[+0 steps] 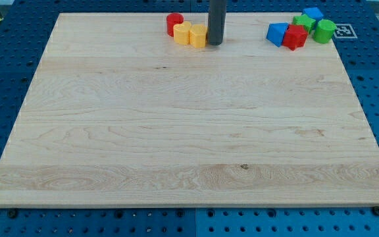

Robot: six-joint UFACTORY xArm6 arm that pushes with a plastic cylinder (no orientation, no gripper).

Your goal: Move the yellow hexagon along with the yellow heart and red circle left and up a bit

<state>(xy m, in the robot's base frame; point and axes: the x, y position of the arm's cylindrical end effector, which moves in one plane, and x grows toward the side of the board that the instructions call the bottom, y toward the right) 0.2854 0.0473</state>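
A red circle [173, 23], a yellow heart [182, 31] and a yellow hexagon [197, 35] sit touching in a short row near the top edge of the wooden board [189, 131], a little left of centre. My rod comes down from the view's top, and my tip [214, 43] rests on the board right against the hexagon's right side.
A cluster of blocks sits at the board's top right: a blue block [277, 33], a red block [295, 37], a green block [303, 23], another blue block [313, 13] and a green cylinder [324, 30]. Blue pegboard surrounds the board.
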